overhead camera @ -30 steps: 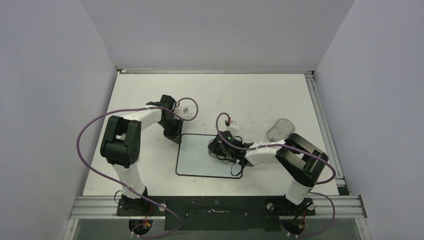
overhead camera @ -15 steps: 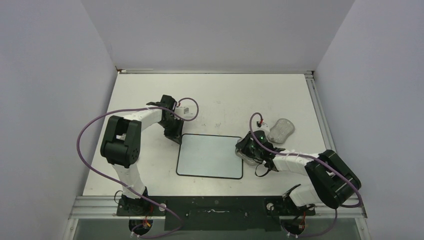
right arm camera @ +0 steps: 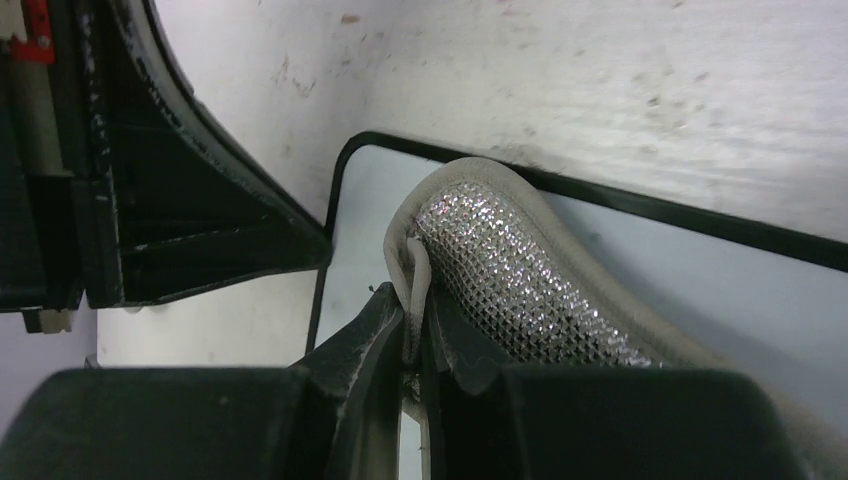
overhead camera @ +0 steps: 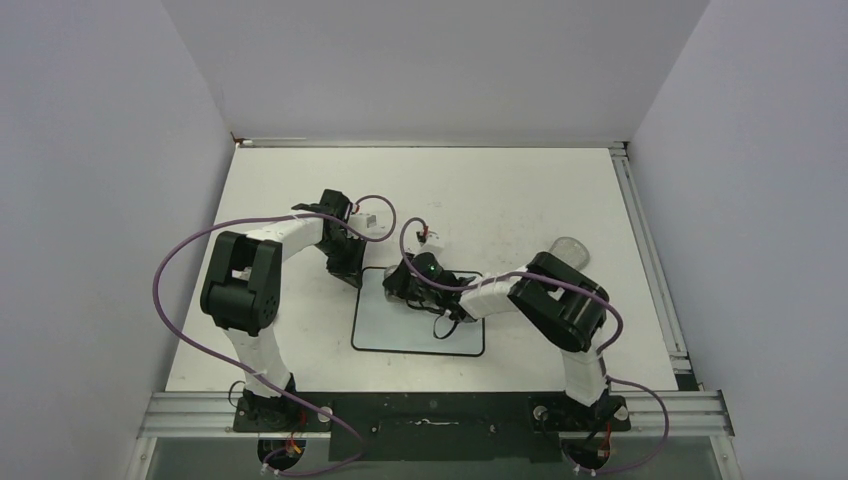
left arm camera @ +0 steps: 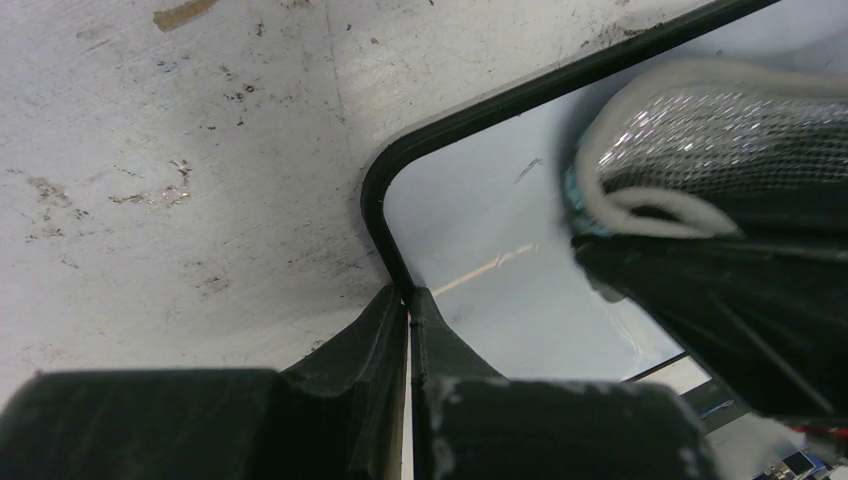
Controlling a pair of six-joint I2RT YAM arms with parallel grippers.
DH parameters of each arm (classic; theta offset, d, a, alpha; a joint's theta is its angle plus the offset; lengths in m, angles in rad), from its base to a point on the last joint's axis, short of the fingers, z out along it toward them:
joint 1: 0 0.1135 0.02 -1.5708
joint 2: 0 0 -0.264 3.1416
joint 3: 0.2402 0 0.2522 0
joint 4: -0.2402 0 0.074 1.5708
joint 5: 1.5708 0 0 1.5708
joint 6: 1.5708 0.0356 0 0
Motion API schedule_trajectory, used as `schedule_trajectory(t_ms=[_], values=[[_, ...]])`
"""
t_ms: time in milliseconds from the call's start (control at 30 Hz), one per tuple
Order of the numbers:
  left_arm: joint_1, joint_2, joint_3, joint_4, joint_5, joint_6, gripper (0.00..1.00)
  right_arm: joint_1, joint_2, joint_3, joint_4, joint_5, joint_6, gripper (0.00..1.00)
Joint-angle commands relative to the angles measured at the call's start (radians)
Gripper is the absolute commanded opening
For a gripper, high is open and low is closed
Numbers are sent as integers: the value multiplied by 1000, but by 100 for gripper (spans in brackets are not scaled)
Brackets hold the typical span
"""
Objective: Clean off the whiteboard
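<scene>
The whiteboard (overhead camera: 420,328), white with a thin black rim, lies flat near the table's front. My right gripper (overhead camera: 402,290) is over its far left part, shut on the grey edge of a silvery mesh pad (right arm camera: 500,265) that lies against the board (right arm camera: 720,300). My left gripper (overhead camera: 350,272) is shut, its tips (left arm camera: 408,297) touching the rim at the board's far left corner (left arm camera: 480,240). In the left wrist view the pad (left arm camera: 700,140) is close by on the right. A faint small dark mark (left arm camera: 528,170) shows on the board near it.
A grey peanut-shaped lump (overhead camera: 568,246) lies on the table to the right, half hidden behind the right arm's elbow (overhead camera: 555,300). Purple cables loop off both arms. The table (overhead camera: 500,190) is scuffed and walled on three sides.
My right gripper swept with the pad off the board's right edge, then back across to its far left corner. The left gripper and the board have not moved.
</scene>
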Motion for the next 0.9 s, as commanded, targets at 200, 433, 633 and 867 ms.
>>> schedule_trajectory(t_ms=[200,433,633,867], values=[[6,12,-34,17,-47,40,0,-194,-228,-241,-189,-13,-60,5],[3,16,-40,31,-34,37,0,-291,-448,-417,-273,9,-106,5],[3,16,-33,26,-36,38,0,-174,-220,-255,-171,-2,-51,5],[6,22,-37,26,-22,38,0,3,151,218,-132,-26,-33,5]])
